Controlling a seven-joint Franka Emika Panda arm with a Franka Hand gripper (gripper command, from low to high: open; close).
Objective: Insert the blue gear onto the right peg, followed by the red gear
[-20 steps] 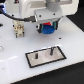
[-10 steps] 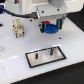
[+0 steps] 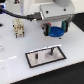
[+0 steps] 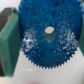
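My gripper is shut on the blue gear and holds it in the air above and slightly behind the black-bordered grey plate. The right peg stands on that plate below the gear, a short way apart from it. A second peg stands toward the exterior view's left. In the wrist view the blue gear fills the picture with its centre hole showing, clamped between the two greenish fingers. The red gear is out of view but for a small sliver behind the blue gear in the exterior view.
A pale blocky fixture stands on the white table at the exterior view's left, behind the plate. A small pale object lies at the left edge.
The gripper still holds the blue gear above the plate; it appears to have shifted only slightly toward the right peg.
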